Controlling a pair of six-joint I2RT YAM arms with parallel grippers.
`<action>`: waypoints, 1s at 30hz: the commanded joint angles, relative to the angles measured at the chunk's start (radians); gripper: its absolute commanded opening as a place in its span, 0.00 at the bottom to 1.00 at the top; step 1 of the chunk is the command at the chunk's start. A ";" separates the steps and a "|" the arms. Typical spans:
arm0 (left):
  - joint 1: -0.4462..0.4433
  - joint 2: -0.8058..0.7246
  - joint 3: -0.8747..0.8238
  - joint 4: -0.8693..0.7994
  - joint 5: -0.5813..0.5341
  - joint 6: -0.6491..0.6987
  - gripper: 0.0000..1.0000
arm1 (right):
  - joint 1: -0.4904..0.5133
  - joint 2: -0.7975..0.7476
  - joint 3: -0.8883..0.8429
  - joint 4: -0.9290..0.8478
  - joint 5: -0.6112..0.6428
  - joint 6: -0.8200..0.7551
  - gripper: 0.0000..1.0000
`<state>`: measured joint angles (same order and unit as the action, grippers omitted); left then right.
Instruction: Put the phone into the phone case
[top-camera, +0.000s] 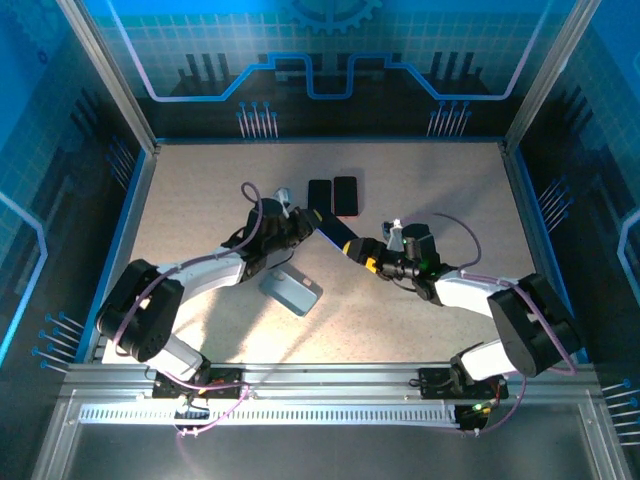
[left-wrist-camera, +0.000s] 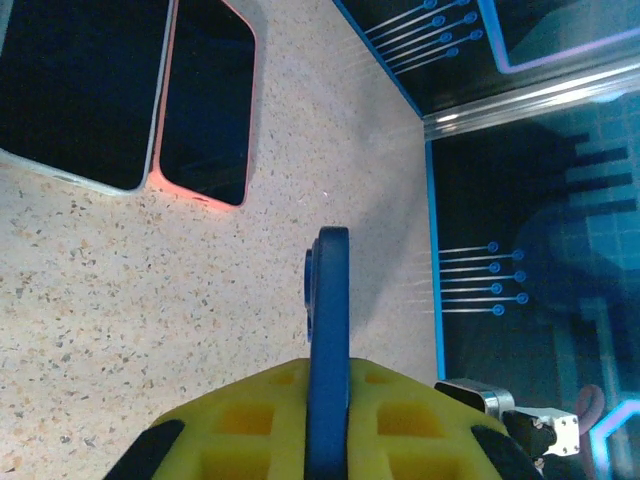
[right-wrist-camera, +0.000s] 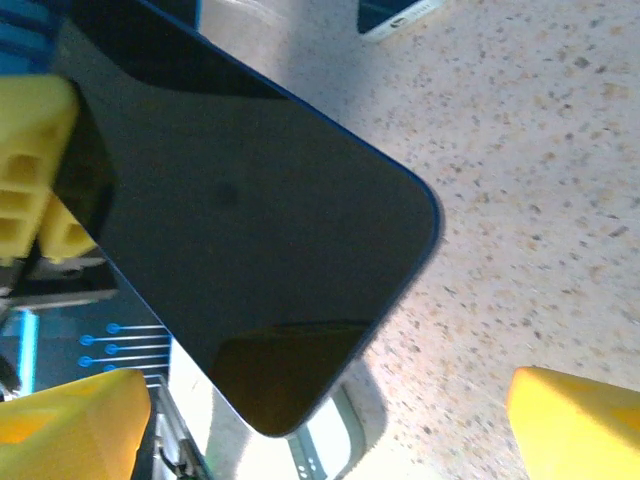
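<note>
Right wrist: phone (right-wrist-camera: 250, 220), far end off-frame.

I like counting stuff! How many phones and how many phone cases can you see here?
Phones: 3 (light-edged phone, red-edged phone, blue-edged phone held up off the table)
Phone cases: 1 (grey-blue phone case, lying on the table)
Total: 4
</note>
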<state>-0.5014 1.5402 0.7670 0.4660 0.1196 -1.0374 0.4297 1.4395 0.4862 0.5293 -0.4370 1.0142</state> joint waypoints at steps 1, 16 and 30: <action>-0.004 -0.031 -0.033 0.158 -0.026 -0.092 0.00 | -0.017 0.039 -0.017 0.195 -0.030 0.086 0.90; -0.041 0.035 -0.104 0.356 -0.013 -0.246 0.00 | -0.030 0.144 0.016 0.361 -0.017 0.142 0.74; -0.045 0.038 -0.124 0.337 -0.014 -0.256 0.00 | -0.054 0.137 0.044 0.315 -0.029 0.099 0.39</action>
<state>-0.5392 1.5848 0.6445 0.7471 0.0933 -1.2877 0.3889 1.5764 0.5007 0.8314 -0.4717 1.1477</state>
